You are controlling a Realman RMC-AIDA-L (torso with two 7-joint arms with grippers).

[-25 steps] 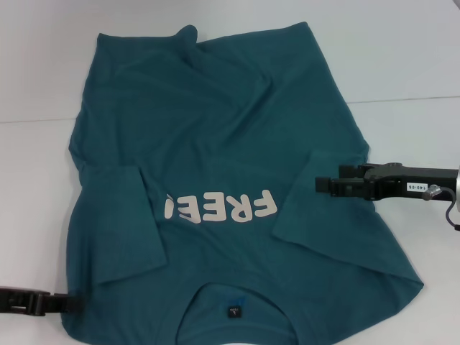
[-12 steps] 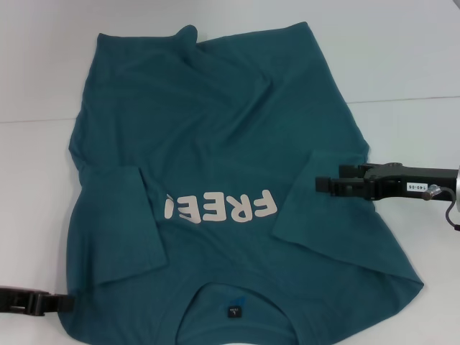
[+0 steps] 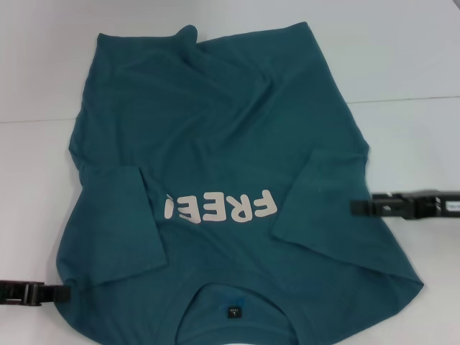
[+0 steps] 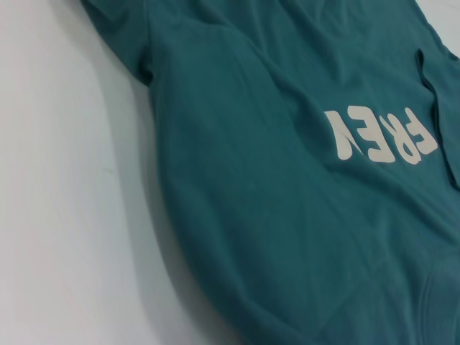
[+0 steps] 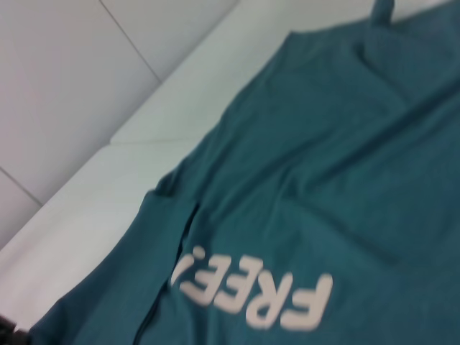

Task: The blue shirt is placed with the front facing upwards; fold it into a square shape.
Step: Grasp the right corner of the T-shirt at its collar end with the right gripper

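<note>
Teal-blue cotton, the blue shirt point(image 3: 230, 194) lies front up across the white table point(image 3: 402, 57), collar and neck label point(image 3: 232, 312) at the near edge, both sleeves folded inward on either side of the cream "FREE" lettering point(image 3: 219, 208). Left gripper point(image 3: 61, 293) sits at the shirt's near left edge, right gripper point(image 3: 359, 207) at the folded right sleeve's outer edge. Only the left one grips cloth.

White table point(image 3: 410, 57) carried one item: the blue shirt point(image 3: 215, 144), spread front-up, both sleeves folded inward, collar nearest the robot.
</note>
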